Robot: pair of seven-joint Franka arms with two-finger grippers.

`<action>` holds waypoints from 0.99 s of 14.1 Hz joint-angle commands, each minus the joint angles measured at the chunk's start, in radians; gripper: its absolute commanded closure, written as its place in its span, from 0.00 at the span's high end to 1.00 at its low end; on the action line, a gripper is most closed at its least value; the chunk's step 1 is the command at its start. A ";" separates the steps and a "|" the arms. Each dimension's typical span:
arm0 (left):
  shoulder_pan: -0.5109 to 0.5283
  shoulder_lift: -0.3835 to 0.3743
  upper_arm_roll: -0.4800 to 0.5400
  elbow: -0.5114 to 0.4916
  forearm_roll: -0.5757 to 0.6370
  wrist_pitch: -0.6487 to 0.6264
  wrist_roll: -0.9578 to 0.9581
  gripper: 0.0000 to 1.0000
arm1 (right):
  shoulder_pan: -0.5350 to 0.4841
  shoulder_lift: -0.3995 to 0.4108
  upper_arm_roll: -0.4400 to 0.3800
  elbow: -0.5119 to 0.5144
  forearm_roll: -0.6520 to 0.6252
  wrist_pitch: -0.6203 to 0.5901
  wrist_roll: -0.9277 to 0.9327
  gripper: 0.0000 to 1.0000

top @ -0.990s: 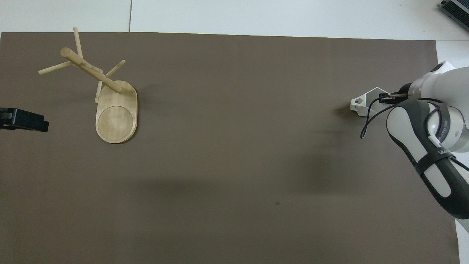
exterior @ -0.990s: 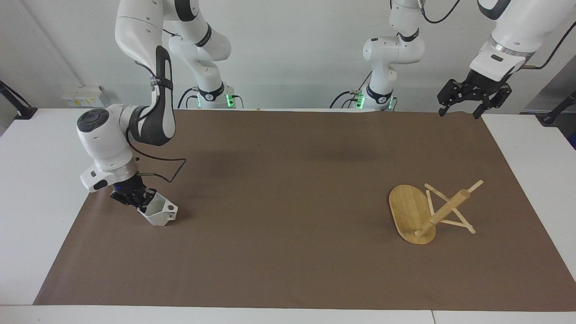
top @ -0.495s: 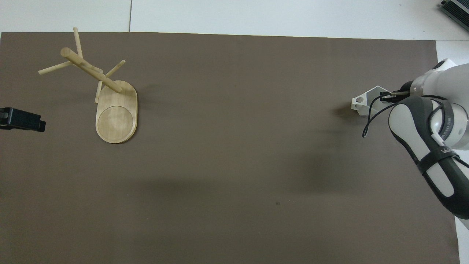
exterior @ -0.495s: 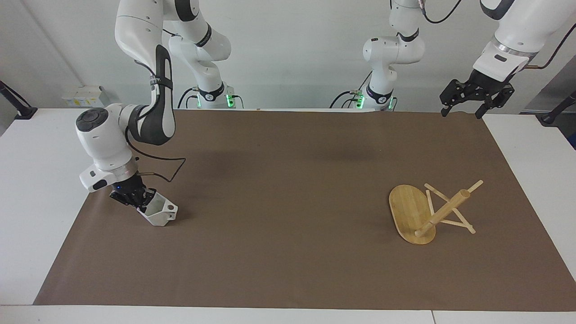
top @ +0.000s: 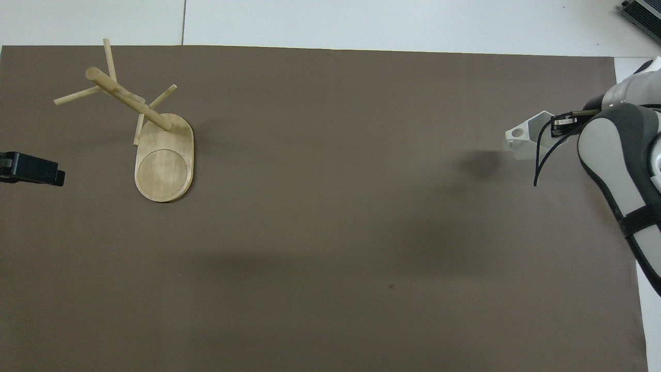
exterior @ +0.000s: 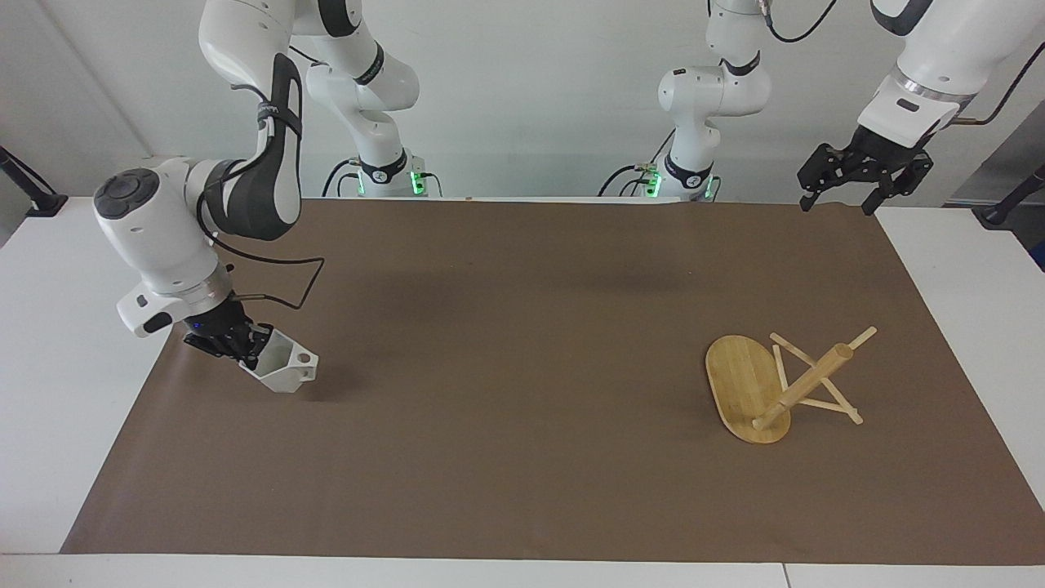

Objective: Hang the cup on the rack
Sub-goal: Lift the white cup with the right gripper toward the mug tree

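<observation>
The white faceted cup (exterior: 282,369) (top: 525,138) hangs tilted just above the brown mat at the right arm's end, its shadow lying apart from it. My right gripper (exterior: 245,347) (top: 560,124) is shut on the cup's rim, with the pierced handle pointing away from the fingers. The bamboo rack (exterior: 739,384) (top: 164,165) stands on its oval base near the left arm's end, and its post (exterior: 804,388) carries thin pegs. My left gripper (exterior: 837,204) (top: 36,169) waits open and empty, high over the mat's side edge, beside the rack.
The brown mat (exterior: 522,457) covers most of the white table (exterior: 49,392). A wide stretch of bare mat lies between cup and rack. The two arm bases stand along the robots' edge of the table.
The right gripper has lifted the cup off the mat and carried it a little toward the right arm's end. The left gripper held still.
</observation>
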 commanded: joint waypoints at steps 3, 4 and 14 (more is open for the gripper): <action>-0.010 -0.029 -0.002 -0.036 -0.010 0.019 0.013 1.00 | -0.005 -0.002 0.002 0.109 0.016 -0.170 0.029 0.00; -0.012 -0.029 -0.002 -0.042 -0.010 0.022 0.013 1.00 | -0.005 -0.005 0.002 0.130 0.014 -0.211 0.029 0.00; -0.024 -0.034 -0.006 -0.048 -0.010 0.024 0.010 1.00 | 0.002 -0.045 0.006 0.236 -0.038 -0.410 0.066 0.00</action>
